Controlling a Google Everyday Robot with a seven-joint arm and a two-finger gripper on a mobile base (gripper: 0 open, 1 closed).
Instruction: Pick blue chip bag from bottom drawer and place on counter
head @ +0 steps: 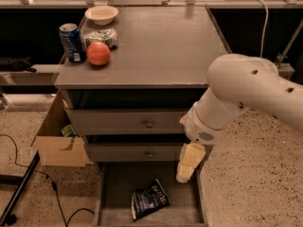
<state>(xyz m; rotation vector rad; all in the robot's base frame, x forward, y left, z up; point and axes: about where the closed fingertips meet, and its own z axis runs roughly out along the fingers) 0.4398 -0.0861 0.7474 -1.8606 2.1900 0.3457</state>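
The blue chip bag (pixel 149 199) lies flat on the grey floor of the pulled-out bottom drawer (pixel 113 183), dark navy with white lettering. My gripper (pixel 185 170) hangs from the white arm at the drawer's right side, above and to the right of the bag, not touching it. The counter (pixel 161 46) is the grey top of the cabinet, above the two shut upper drawers.
On the counter's left stand a blue soda can (pixel 71 42), a red apple (pixel 98 53), a greenish-white packet (pixel 100 36) and a white bowl (pixel 102 14). An open cardboard box (pixel 59 138) sits on the floor left of the cabinet, with a black cable (pixel 52 183) nearby.
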